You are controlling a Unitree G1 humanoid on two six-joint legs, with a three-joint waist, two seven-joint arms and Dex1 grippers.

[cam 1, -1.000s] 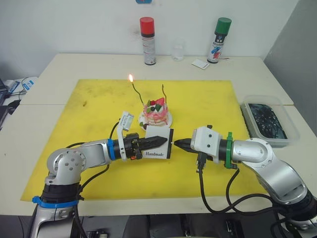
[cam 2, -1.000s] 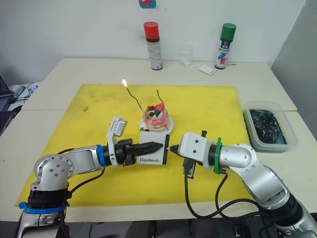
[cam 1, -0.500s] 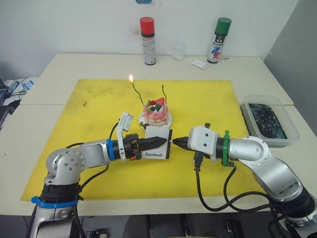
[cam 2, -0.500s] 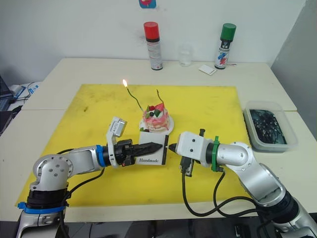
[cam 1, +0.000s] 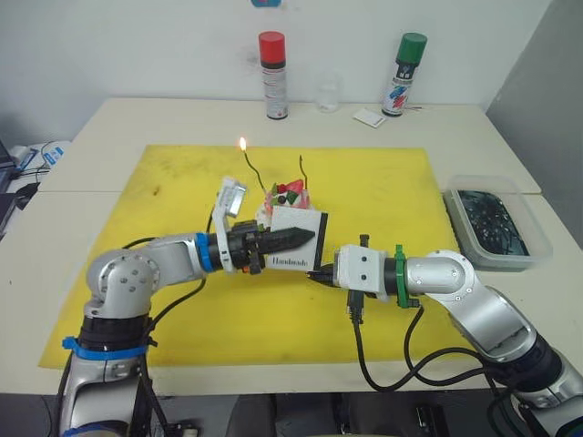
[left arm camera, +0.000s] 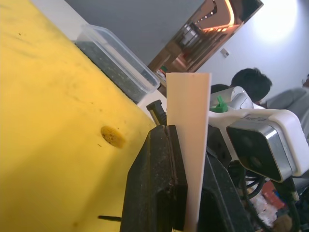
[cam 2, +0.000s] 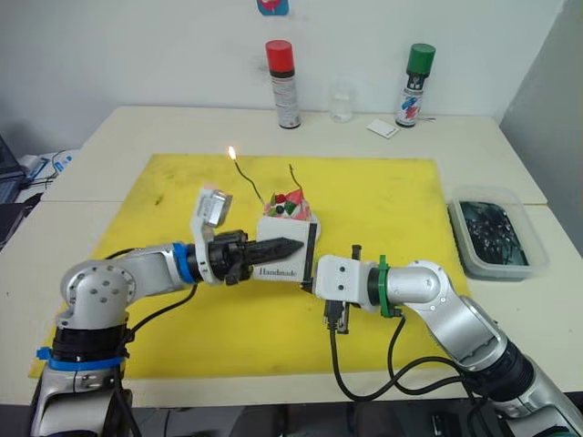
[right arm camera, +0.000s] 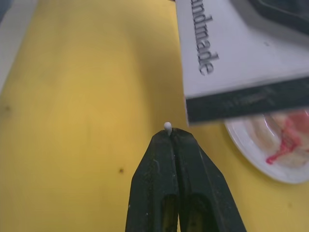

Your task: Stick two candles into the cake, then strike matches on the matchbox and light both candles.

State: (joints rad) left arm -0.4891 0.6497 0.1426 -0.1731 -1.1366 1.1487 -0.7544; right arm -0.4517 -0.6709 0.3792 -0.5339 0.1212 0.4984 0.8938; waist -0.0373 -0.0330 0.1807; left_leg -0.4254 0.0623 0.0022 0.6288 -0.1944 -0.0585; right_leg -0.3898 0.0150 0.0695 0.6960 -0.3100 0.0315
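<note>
We see the right gripper [right arm camera: 173, 131] closed on a match [right arm camera: 167, 126], tip just below the matchbox [cam 1: 293, 244] black strip; the left gripper [cam 1: 296, 238] clamps that box.

1. The place looks like a robot lab or test room: pale tables [cam 1: 109, 137] pushed together against a bare white wall [cam 1: 137, 45].
2. A yellow mat [cam 1: 383, 191] marks a staged work area.
3. Two spray cans [cam 1: 271, 75] and a clear tub [cam 1: 496, 221] stand about as props.
4. A seated person [left arm camera: 248, 83] shows in the left wrist view.
</note>
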